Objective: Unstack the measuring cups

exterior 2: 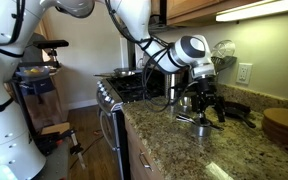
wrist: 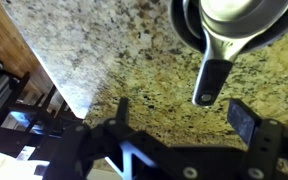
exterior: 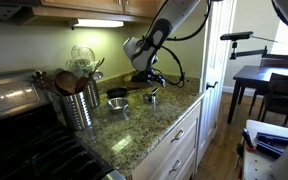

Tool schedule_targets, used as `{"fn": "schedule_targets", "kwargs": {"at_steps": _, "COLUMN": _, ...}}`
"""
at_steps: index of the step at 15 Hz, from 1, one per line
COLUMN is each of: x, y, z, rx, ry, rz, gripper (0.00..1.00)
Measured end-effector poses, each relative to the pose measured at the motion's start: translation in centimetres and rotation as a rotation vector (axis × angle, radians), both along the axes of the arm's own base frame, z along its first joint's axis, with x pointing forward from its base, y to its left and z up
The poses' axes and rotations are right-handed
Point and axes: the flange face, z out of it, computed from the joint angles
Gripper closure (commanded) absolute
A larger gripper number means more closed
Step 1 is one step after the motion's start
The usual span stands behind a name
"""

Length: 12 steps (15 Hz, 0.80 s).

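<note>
The measuring cups (wrist: 239,20) are shiny silver, with a dark handle end. The countertop (wrist: 104,50) is granite speckled tan, brown and black. The gripper (wrist: 182,112) is black; the drawers (exterior: 174,145) are cream.

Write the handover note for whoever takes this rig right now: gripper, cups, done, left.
Now: the gripper is open and empty, hovering over the counter, just short of the handle.
Things: the measuring cups sit on the granite, at least two nested.
Done: approach only; no cup gripped.
Left: grasp the top cup by its handle, lift it out, set it aside, repeat.
</note>
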Motion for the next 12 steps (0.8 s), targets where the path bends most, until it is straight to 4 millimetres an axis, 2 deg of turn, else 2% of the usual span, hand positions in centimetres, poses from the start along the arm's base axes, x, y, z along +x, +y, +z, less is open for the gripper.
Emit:
{"fn": "schedule_targets", "kwargs": {"at_steps": 7, "x": 2.5, "y": -0.5, "z": -1.2, "rx": 0.007, "ry": -0.037, "rz": -0.016, "gripper": 0.0}}
{"fn": "schedule_targets", "kwargs": {"at_steps": 8, "x": 2.7, "y": -0.5, "z": -1.6, "rx": 0.01, "ry": -0.038, "rz": -0.018, "gripper": 0.1}}
{"fn": "schedule_targets", "kwargs": {"at_steps": 9, "x": 2.9, "y": -0.4, "z": -1.9, "rx": 0.013, "ry": -0.038, "rz": -0.019, "gripper": 0.26}}
{"fn": "schedule_targets", "kwargs": {"at_steps": 12, "x": 3.4, "y": -0.5, "z": -2.7, "rx": 0.012, "ry": -0.037, "rz": -0.019, "gripper": 0.47}}
